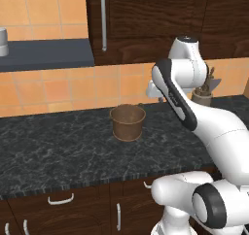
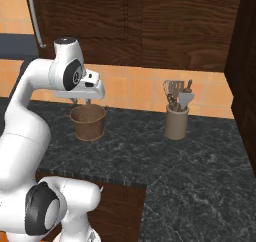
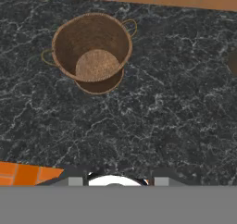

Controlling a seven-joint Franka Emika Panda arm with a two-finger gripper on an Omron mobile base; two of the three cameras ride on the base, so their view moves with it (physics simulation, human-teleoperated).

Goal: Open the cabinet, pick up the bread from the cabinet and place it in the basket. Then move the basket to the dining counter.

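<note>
Basket upright on the black marbled counter, near the orange tiled wall, nothing inside. Above and behind it, cabinet shut, long silver handle vertical on the door. Bread nowhere visible with the door closed.

From the left base view: arm bent over the counter's right part, hand mostly hidden behind the forearm; grey shelf at upper left with a pale canister on it; low cupboard doors with short curved handles beneath the counter.

From the right base view: gripper poised high over the counter, nearer the front edge than the basket; fingers too small and shadowed to tell whether spread or closed. Tan crock of utensils well apart to the right.

From the hand view: looking down into the basket, bare woven bottom, two thin loop handles on opposite sides. Fingertips not clearly made out there, so tool state cannot be told.
</note>
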